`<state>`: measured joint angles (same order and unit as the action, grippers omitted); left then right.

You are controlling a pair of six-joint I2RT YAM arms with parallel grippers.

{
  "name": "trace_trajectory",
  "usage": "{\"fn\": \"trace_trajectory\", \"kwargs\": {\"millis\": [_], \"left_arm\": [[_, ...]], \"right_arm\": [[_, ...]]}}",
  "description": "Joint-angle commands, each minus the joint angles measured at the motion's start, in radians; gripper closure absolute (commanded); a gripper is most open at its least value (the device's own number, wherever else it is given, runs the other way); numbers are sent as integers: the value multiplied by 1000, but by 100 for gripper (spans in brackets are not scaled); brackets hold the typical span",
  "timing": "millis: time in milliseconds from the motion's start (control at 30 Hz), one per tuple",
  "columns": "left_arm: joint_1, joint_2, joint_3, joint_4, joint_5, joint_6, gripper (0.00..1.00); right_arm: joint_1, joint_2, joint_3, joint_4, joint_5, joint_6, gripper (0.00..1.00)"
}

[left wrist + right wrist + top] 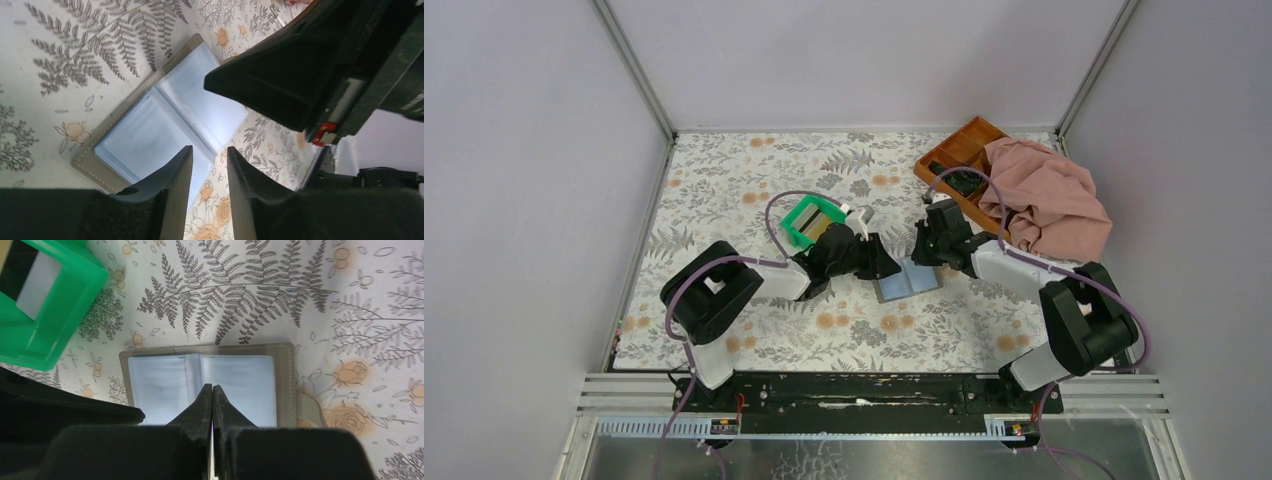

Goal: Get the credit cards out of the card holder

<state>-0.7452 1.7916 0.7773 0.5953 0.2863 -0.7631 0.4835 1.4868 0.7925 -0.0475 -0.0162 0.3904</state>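
**Desk:** Entry one, the holder?

**Operator:** Card holder [245, 385]: pale blue-grey sleeves inside a grey stitched border. It lies open and flat on the floral tabletop [724, 180], near the middle, between my two hands, with the sleeves facing up.

**Desk:** Entry two, the cards?

**Operator:** Credit cards [37, 285]: the ones I can make out are in the green bin [796, 232]. One whitish face shows in the right wrist view, and tan edges show from above. The bin stands on the tabletop near the holder, to its far left and not touching it.

**Desk:** The hands?

**Operator:** Left hand [209, 149]: its fingers are parted with nothing between them, and the tips are over the holder's near edge by the fold. (I cannot tell from here whether they touch it.) Right hand [212, 386]: its fingers are pressed tight together, and the tips sit at the holder's centre fold. I cannot tell whether a sleeve is nipped between them. In the left wrist view this hand sits close above the holder's far page.

**Desk:** Anything else?

**Operator:** Compartment tray [954, 150]: orange-brown, in the far right corner. Pink cloth [1049, 200]: crumpled, lying over the tray's right part, well apart from the holder.
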Motion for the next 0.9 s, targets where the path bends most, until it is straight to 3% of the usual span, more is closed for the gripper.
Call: {"fn": "trace_trajectory", "kwargs": {"millis": [0,133,433,867], "left_arm": [[7,11,-22,87,-2,-39,55],[9,-5,-22,18,-73,-40,52],[10,16,-26,-26,-129,-108,99],[0,-19,23,-189,-204,-33,100]], "right_arm": [[31,57,53,16,-42,-56,100],[46,100,54,23,-38,-57,98],[46,150,29,46,-27,-40,100],[46,153,21,30,26,0,100]]}}
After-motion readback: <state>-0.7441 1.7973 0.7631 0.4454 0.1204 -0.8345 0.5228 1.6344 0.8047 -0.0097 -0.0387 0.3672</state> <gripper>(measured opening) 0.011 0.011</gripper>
